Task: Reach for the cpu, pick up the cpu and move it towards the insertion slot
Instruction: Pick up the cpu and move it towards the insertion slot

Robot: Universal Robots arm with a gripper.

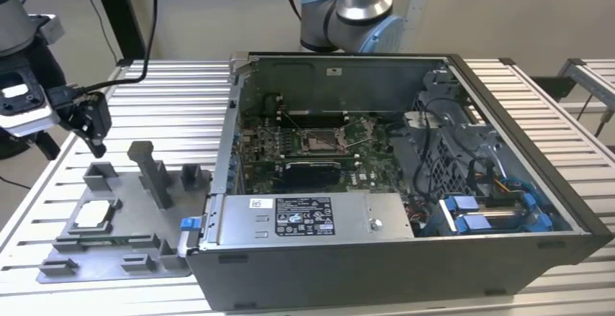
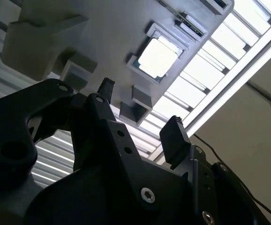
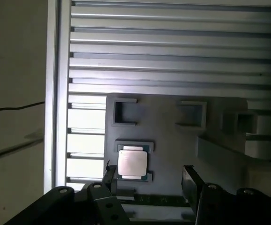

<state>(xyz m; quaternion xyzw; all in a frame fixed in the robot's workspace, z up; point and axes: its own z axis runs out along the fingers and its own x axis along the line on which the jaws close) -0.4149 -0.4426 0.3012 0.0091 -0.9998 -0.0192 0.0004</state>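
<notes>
Both jaws of the end effector [image 3: 149, 172] stand wide apart, empty, over the cpu [image 3: 132, 163]

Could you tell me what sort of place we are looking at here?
Probably a robotics lab bench set up for computer assembly: a robot arm rises by an open desktop computer case on a slatted metal table, and a grey fixture plate beside the case holds a cpu.
</notes>
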